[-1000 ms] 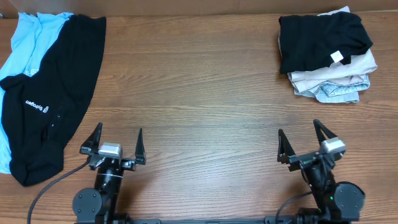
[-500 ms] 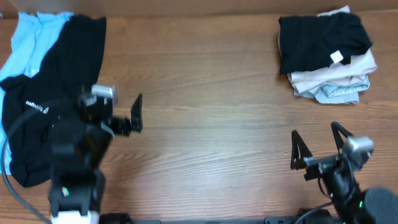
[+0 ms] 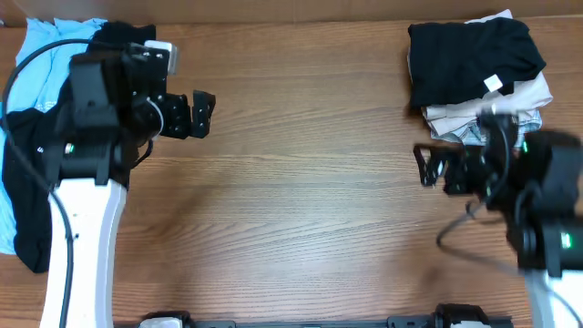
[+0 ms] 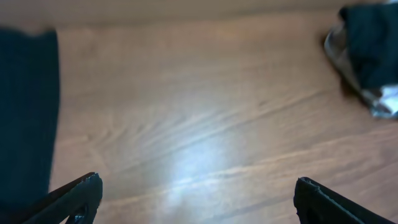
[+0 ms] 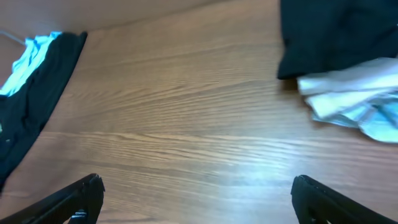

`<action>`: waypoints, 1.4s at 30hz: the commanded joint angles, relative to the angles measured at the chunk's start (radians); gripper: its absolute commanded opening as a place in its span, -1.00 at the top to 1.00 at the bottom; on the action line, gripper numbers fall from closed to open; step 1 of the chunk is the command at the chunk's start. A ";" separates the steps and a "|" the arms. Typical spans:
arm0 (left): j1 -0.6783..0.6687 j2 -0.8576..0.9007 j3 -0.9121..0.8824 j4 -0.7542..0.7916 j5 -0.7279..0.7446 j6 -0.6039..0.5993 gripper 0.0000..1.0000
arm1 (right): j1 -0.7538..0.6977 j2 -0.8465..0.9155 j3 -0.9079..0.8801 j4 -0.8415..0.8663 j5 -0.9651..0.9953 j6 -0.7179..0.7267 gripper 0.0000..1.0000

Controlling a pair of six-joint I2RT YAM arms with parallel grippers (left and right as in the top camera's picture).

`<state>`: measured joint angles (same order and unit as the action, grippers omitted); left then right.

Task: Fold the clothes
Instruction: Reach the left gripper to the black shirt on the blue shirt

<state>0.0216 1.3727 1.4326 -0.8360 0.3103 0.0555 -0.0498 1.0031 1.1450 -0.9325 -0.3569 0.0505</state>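
Observation:
The clothes lie at the table's left edge: a black T-shirt (image 3: 20,205) spread out, with a light blue tee (image 3: 38,46) under it at the back corner. My left arm hangs over the black shirt and hides its middle. The left gripper (image 3: 189,114) is open and empty, raised over bare wood just right of the shirt. In the left wrist view the black shirt (image 4: 25,112) fills the left side. My right gripper (image 3: 424,166) is open and empty, in front of the folded stack. In the right wrist view I see the black shirt (image 5: 28,109) and the blue tee (image 5: 28,62) far left.
A stack of folded garments (image 3: 478,77), black on top of beige and pale printed ones, sits at the back right; it shows as the stack (image 5: 348,62) and, blurred, as the stack (image 4: 370,53). Bare wooden table (image 3: 301,182) lies between the arms.
Both arms have risen from the front edge and swung toward the back, the left over the black shirt, the right toward the folded stack. Both grippers stayed open.

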 commanded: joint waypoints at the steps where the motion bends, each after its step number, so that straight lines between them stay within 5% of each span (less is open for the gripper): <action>1: 0.006 0.071 0.025 -0.016 -0.040 0.016 -1.00 | 0.007 0.115 0.035 0.069 -0.139 0.022 -1.00; 5: 0.006 0.137 0.025 -0.014 -0.055 0.016 -1.00 | 0.007 0.252 0.035 0.141 -0.221 0.104 -1.00; 12: 0.034 0.227 0.025 0.049 -0.282 0.021 -1.00 | 0.008 0.434 0.035 0.184 -0.391 0.146 -0.98; 20: 0.230 0.411 0.025 0.116 -0.382 0.027 -0.99 | 0.052 0.457 0.035 0.210 -0.359 0.164 -0.92; 26: 0.302 0.524 0.025 0.127 -0.391 0.167 -0.68 | 0.119 0.457 0.035 0.207 -0.294 0.164 -0.92; 33: 0.310 0.603 0.025 0.108 -0.499 0.172 -0.41 | 0.168 0.457 0.035 0.206 -0.246 0.168 -0.91; 42: 0.315 0.681 0.025 0.108 -0.498 0.169 -0.39 | 0.169 0.458 0.035 0.206 -0.246 0.168 -0.89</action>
<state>0.3340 2.0155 1.4372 -0.7288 -0.1699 0.2111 0.1150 1.4635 1.1538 -0.7300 -0.6128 0.2134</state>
